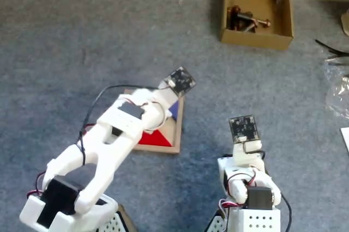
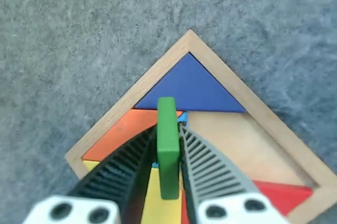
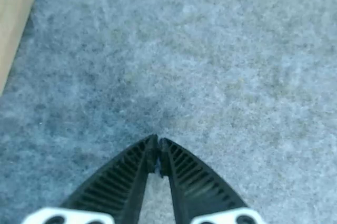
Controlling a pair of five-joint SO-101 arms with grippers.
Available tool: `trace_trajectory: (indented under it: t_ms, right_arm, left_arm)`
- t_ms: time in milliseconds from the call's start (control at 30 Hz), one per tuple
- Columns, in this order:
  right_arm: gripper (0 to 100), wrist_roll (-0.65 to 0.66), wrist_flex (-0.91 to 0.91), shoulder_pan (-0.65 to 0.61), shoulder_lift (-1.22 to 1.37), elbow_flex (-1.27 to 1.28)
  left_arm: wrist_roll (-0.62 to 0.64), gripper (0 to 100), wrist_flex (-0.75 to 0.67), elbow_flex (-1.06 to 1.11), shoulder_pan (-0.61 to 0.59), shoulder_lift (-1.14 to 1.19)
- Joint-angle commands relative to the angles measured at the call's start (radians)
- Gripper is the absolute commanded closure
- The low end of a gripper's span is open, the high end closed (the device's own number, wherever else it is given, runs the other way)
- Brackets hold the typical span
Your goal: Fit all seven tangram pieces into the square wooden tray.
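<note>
A cardboard box [image 1: 256,39] holding brown odds and ends [image 1: 244,20] sits on the grey carpeted surface [image 1: 82,41]; clear plastic [image 1: 339,98] lies near one edge.

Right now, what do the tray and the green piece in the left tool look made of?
Tray: light wood, seemingly unpainted; pale tan rim and floor. Green piece, held in the left tool: likely painted wood, going by its solid opaque colour and thick squared edges.

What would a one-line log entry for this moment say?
left tool: shut on flat green wooden piece, over square wooden tray | right tool: shut, empty, over grey carpet
</note>
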Motion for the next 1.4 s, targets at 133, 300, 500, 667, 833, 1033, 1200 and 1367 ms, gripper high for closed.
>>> trace_trajectory:
  t_ms: [133,300,500,667,833,1033,1200,1367]
  right_arm:
    - [99.3,-0.008,-0.022,-0.013,-0.005,0.099]
    - [99.3,-0.008,-0.022,-0.013,-0.005,0.099]
    - [99.3,-0.008,-0.022,-0.013,-0.005,0.099]
    - [99.3,-0.008,-0.022,-0.013,-0.005,0.099]
    - [99.3,-0.008,-0.022,-0.013,-0.005,0.099]
    - [99.3,-0.008,-0.022,-0.013,-0.005,0.099]
    - [99.3,-0.008,-0.022,-0.013,-0.005,0.099]
    - [99.3,-0.008,-0.022,-0.013,-0.005,0.099]
  left_arm:
    - [-0.003,99,0.018,-0.004,0.025,0.005]
    - [-0.003,99,0.018,0.018,0.025,0.002]
    - [-0.005,89,0.021,0.039,0.024,0.002]
    - [-0.005,88,0.06,0.041,0.025,0.001]
    - [-0.005,88,0.06,0.039,0.025,0.001]
    - [-0.006,88,0.061,0.022,0.025,0.001]
    - [-0.005,88,0.098,0.016,0.041,-0.047]
    - [-0.003,88,0.18,0.021,0.079,-0.173]
